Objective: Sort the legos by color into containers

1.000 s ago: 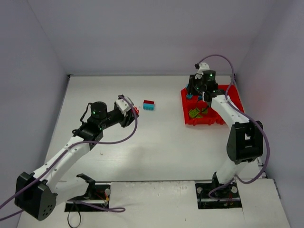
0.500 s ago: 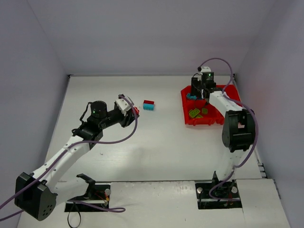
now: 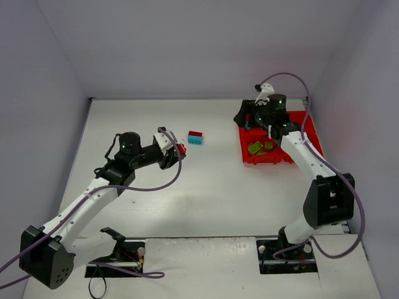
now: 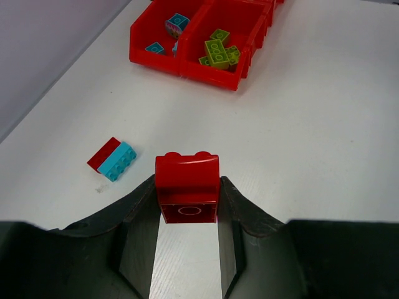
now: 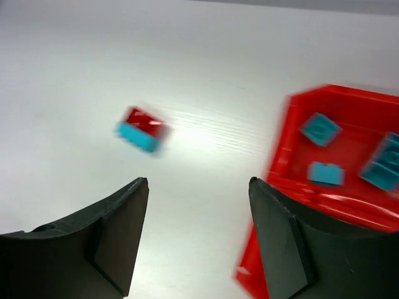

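gripping left gripper [image 4: 187, 185]: we clamp a red brick [image 4: 187, 167]
right gripper [image 5: 198, 187]: jaws apart, empty, by the left edge of the tray [image 5: 278, 163]
red-cyan pair [image 4: 112, 159]: we see it loose, left of tray

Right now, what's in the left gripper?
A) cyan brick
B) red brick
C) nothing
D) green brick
B: the left wrist view shows a red brick clamped between the fingers of the left gripper, off the table.
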You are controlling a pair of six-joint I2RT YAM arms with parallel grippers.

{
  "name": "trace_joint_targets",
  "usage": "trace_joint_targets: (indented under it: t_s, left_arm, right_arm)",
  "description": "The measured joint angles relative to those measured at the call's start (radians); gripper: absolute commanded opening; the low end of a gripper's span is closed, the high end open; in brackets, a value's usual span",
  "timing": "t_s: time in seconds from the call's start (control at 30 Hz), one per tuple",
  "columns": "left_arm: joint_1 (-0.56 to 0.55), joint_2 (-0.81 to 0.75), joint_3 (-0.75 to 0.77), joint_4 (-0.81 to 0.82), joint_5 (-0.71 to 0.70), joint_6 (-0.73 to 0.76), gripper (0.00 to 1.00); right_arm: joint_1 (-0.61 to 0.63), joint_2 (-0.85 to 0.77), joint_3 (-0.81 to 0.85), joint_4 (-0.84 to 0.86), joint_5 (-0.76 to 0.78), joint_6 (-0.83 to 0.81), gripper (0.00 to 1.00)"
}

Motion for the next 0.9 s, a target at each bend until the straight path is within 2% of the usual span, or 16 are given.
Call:
trace_joint_targets:
  t_s: [0.1, 0.23, 0.47, 0.9]
  left_arm:
    - [-0.003, -0.001, 0.000, -0.005, 0.026, 0.023, 0.21]
    - [-0.013, -0.012, 0.000, -0.023, 0.048, 0.070, 0.21]
    - [-0.021, -0.026, 0.000, -0.063, 0.044, 0.129, 0.20]
    - [-0.040, -0.006, 0.002, -0.119, -0.016, 0.160, 0.21]
  right_arm:
    - [0.122, -0.097, -0.029, 0.019, -0.072, 0.043, 0.62]
    - [0.264, -0.177, -0.093, 0.095, -0.213, 0.124, 0.69]
    - [0.326, -0.218, -0.154, 0.161, -0.322, 0.232, 0.70]
    - [0.440, -0.207, -0.154, 0.193, -0.338, 0.281, 0.67]
